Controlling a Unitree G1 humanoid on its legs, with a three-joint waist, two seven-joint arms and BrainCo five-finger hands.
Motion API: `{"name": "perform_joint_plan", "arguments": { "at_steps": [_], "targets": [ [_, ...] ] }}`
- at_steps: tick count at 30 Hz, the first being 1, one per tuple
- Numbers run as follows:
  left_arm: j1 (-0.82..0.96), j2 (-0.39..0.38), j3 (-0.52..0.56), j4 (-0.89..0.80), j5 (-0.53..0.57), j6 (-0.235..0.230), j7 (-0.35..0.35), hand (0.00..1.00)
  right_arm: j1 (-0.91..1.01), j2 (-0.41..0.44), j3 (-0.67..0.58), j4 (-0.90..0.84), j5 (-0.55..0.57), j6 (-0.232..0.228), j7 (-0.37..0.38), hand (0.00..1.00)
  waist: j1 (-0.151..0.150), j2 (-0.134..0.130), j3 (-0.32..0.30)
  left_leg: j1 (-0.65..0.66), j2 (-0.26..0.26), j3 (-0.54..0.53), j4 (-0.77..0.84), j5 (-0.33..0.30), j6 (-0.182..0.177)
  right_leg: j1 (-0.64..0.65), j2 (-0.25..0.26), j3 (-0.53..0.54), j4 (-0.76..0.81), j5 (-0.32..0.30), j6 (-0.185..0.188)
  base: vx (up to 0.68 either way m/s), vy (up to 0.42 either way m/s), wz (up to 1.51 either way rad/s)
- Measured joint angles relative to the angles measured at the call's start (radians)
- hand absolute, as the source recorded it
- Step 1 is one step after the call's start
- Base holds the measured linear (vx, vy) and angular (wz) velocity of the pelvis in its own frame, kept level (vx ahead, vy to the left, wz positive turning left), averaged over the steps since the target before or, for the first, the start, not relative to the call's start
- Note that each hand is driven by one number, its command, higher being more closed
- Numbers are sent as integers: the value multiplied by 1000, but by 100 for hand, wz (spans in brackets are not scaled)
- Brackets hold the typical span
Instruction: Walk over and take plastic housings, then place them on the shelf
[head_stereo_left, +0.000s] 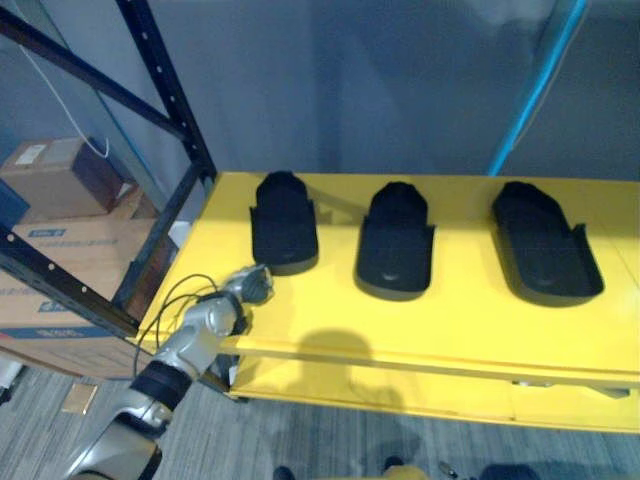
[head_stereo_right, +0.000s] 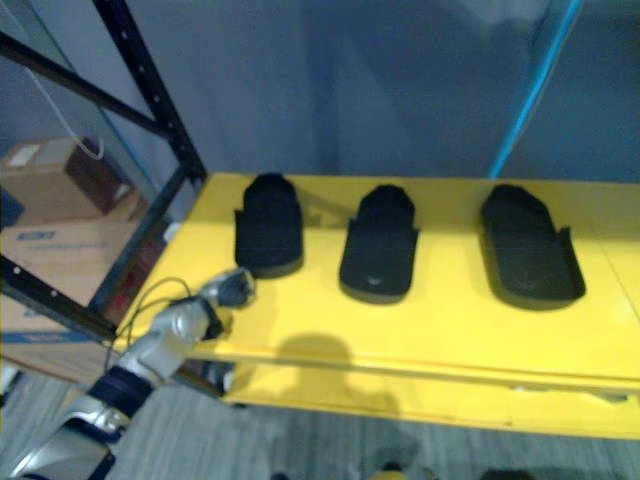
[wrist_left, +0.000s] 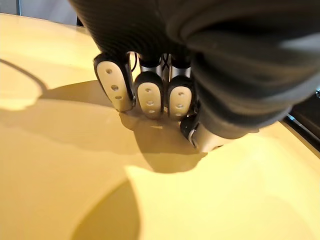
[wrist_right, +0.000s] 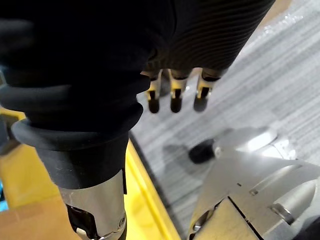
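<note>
Three black plastic housings lie in a row on the yellow shelf (head_stereo_left: 450, 320): the left housing (head_stereo_left: 283, 225), the middle housing (head_stereo_left: 396, 243) and the longer right housing (head_stereo_left: 545, 245). My left hand (head_stereo_left: 252, 285) rests on the shelf near its front left corner, just in front of the left housing and apart from it. Its fingers (wrist_left: 150, 97) are curled under against the yellow surface and hold nothing. My right hand (wrist_right: 172, 95) hangs over the grey floor beside the shelf's yellow edge, fingers relaxed and empty.
A black rack upright (head_stereo_left: 165, 90) and its slanted brace stand at the shelf's left end. Cardboard boxes (head_stereo_left: 60, 250) are stacked on the floor to the left. A blue pole (head_stereo_left: 535, 90) leans at the back right, against a grey wall.
</note>
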Motion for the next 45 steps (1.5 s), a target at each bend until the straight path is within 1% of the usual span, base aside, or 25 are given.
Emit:
{"name": "perform_joint_plan", "arguments": {
  "at_steps": [3, 4, 6, 7, 9, 11, 13, 14, 15, 16, 17, 18, 19, 21, 23, 24, 25, 27, 30, 32, 35, 37, 39, 42, 45],
  "targets": [
    [0, 0, 1, -6, -20, 1, -4, 100, 0, 0, 0, 0, 0, 0, -1, 0, 1, 5, 3, 0, 0, -1, 0, 0, 0, 1, 0, -1, 0, 0, 0, 0, 0, 0],
    [2, 0, 4, -25, -43, 6, -23, 0, 0, 0, 0, 0, 0, 0, -2, 0, 2, 6, 4, 0, -1, -3, 0, 0, 0, 1, 0, -2, 0, 0, 1, 10, 1, 4],
    [21, 1, 5, -95, -96, 11, -54, 0, 0, 0, -1, -1, 0, 0, -2, 0, 3, 7, 4, -1, -1, -7, 0, 0, 0, 3, -1, -6, 0, -1, 2, 13, 1, 6],
    [42, 1, 9, -168, -154, 13, -74, 0, 0, 0, -2, -2, 0, -1, -3, 0, 4, 7, 4, -2, -2, -12, 0, 0, 0, 4, -1, -9, 1, -1, 3, 14, 0, 6],
    [71, 1, 16, -282, -200, 13, -95, 0, 1, 0, -6, -1, 0, -4, -4, 0, 7, 8, 3, -5, -2, -22, 0, 0, 0, 5, -2, -10, 4, -1, 6, 28, 2, 10],
    [105, 1, 65, -413, -298, 7, -127, 0, 1, 0, -18, 3, 0, -16, -4, 0, 12, 14, 2, -15, -2, -28, 0, 1, 1, 0, -2, -12, 7, -2, 8, 36, 6, 9],
    [129, 1, 137, -551, -420, 1, -177, 0, 3, 0, -53, 14, 2, -21, -10, 0, 30, 22, -2, -16, -2, -35, 0, 3, 2, 2, -2, -14, 13, -2, 9, 10, 3, 9],
    [130, 1, 152, -579, -444, -7, -186, 0, 2, -2, -55, 19, 2, -22, -16, 0, 34, 25, -4, -16, -2, -40, 0, 4, 4, 2, -2, -16, 16, -2, 9, -5, 15, 25],
    [133, 2, 188, -636, -512, -31, -198, 0, 2, -3, -63, 30, 2, -23, -24, 0, 38, 32, -9, -19, -2, -55, 0, 7, 5, 5, -2, -24, 25, -3, 8, -14, 13, 23],
    [134, 2, 202, -653, -542, -42, -201, 0, 0, -3, -64, 34, 3, -24, -25, 0, 43, 35, -10, -19, -2, -56, 0, 8, 5, 4, -3, -27, 29, -5, 7, -27, 7, 21],
    [134, 2, 225, -683, -602, -56, -202, 0, 0, -3, -66, 43, 7, -25, -25, 0, 58, 40, -14, -19, -2, -59, 0, 10, 6, 2, -4, -30, 38, -10, 6, -29, -6, 7],
    [134, 2, 237, -695, -630, -65, -202, 0, -1, -3, -68, 47, 10, -25, -25, 0, 60, 42, -15, -19, -1, -62, 0, 11, 6, 3, -4, -32, 40, -11, 5, -55, -8, 15],
    [136, 3, 272, -719, -697, -84, -197, 0, -3, -2, -72, 48, 12, -25, -26, 0, 65, 45, -17, -22, -3, -72, 0, 16, 8, 4, -5, -37, 43, -16, 8, -59, -7, 16],
    [138, 3, 319, -730, -735, -101, -168, 0, -8, -2, -71, 48, 12, -25, -27, 0, 66, 46, -22, -30, -3, -78, 0, 24, 10, -1, -6, -41, 50, -22, 15, -79, -16, 15],
    [142, 3, 369, -726, -735, -106, -99, 0, -7, -2, -71, 49, 23, -26, -34, 0, 71, 45, -30, -33, 1, -78, 0, 31, 11, -5, -3, -40, 52, -22, 15, -71, -22, 4],
    [143, 2, 384, -720, -735, -107, -84, 0, -5, -2, -71, 49, 32, -26, -38, 0, 72, 44, -33, -33, 2, -78, 0, 33, 11, -5, -3, -40, 52, -22, 15, -63, -21, -2],
    [148, 2, 422, -697, -735, -106, -52, 0, 2, -2, -71, 49, 32, -26, -46, 0, 73, 36, -40, -33, 3, -77, 0, 35, 11, -6, -2, -39, 51, -21, 15, -45, -13, -1],
    [156, 1, 455, -663, -733, -100, -41, 0, 11, -2, -70, 49, 32, -26, -47, 0, 75, 31, -53, -34, 4, -77, -1, 36, 11, -7, -1, -38, 51, -20, 18, -34, -6, -2],
    [161, 1, 470, -574, -719, -68, -30, 0, 29, 4, -69, 50, 31, -22, -46, 0, 85, 13, -70, -35, 4, -74, -1, 37, 12, -11, -2, -36, 50, -16, 17, 0, 0, 0],
    [161, 1, 466, -483, -610, -40, -31, 0, 29, 10, -69, 50, 31, -18, -46, 0, 84, -4, -74, -37, 4, -71, -1, 39, 14, -12, -4, -32, 49, -12, 14, -31, 2, -3],
    [149, 4, 458, -349, -502, -36, -29, 0, 30, 18, -69, 45, 31, -11, -45, 0, 83, -13, -73, -28, 0, -61, 0, 38, 14, 0, -2, -34, 27, -2, 9, -18, 31, -7],
    [107, 35, 402, -217, -387, -34, -22, 0, 37, 24, -69, 40, 31, -1, -44, 0, 83, -15, -73, -20, 0, -51, -1, 29, 11, 5, -2, -29, 18, 2, 8, -6, 11, -10],
    [64, 69, 353, -147, -335, -33, -22, 0, 42, 25, -68, 37, 31, 4, -42, 0, 83, -13, -72, -17, 0, -50, -1, 27, 11, 7, -3, -29, 14, 1, 8, 1, 3, -3],
    [-13, 102, 329, -75, -288, -31, -22, 0, 44, 25, -69, 29, 31, 10, -32, 0, 77, -9, -69, -15, 0, -49, 0, 23, 8, 10, -1, -27, 7, 1, 7, 25, -3, -2],
    [-59, 145, 292, -34, -240, -39, -22, 0, 40, 24, -69, 22, 30, 15, -19, 0, 61, -6, -67, -5, 0, -46, 0, 22, 7, 21, 0, -26, 3, 2, 7, 64, -3, -5]
  ]
}}
